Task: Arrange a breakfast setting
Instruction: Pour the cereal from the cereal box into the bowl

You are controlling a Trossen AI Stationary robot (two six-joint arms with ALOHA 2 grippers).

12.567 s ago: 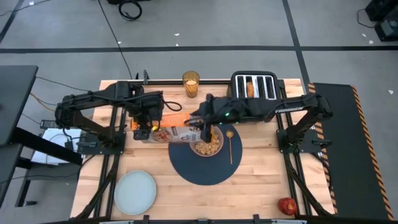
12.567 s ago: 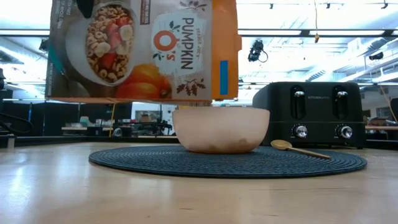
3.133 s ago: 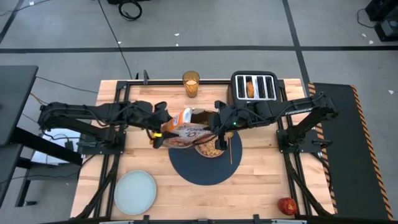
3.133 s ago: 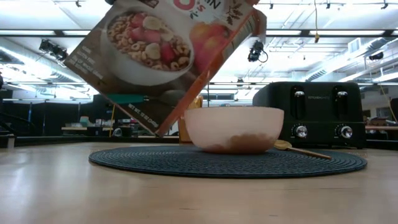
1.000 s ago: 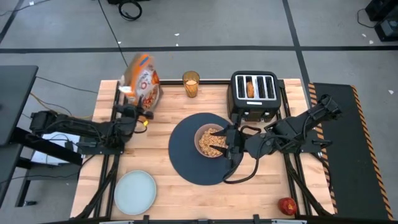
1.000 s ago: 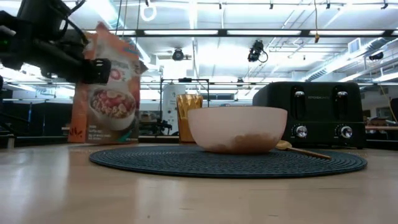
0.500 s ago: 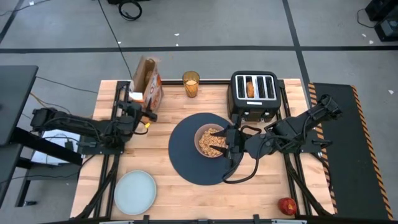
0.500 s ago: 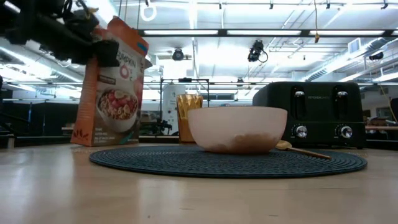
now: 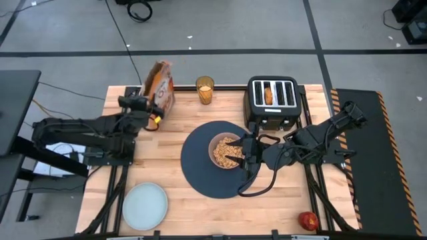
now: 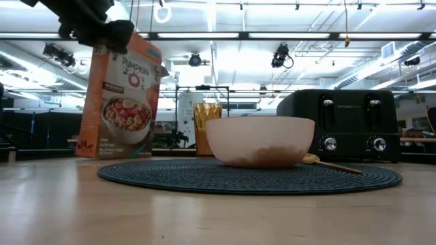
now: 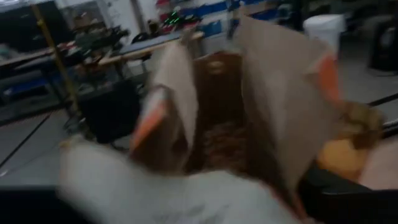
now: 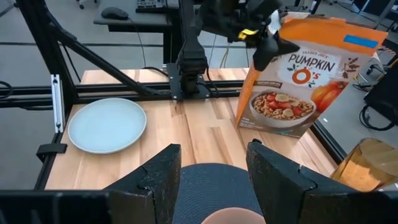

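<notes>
While stretched toward the cereal box [image 9: 159, 81], left end effector [image 9: 155, 120] grip unclear | right end effector [image 9: 245, 153] open beside bowl [image 9: 227, 151]

Back edge crowded, front middle free.

Along the tabletop's [image 9: 200, 210] back edge stand the cereal box [image 9: 160, 87], the amber juice glass [image 9: 205, 90] and the black toaster [image 9: 272, 100], with only narrow gaps between them; the left gripper [image 9: 148, 113] hangs just beside the box, blocking its near side. The dark-blue mat [image 9: 203, 173] fills the centre, and the right gripper [image 9: 245, 155] hangs high over it beside the bowl [image 9: 227, 151], closing the approach from the right edge. The plate [image 9: 145, 205] takes the front-left corner and the apple [image 9: 307, 221] the front-right corner. Bare wood lies open between them along the front edge.
</notes>
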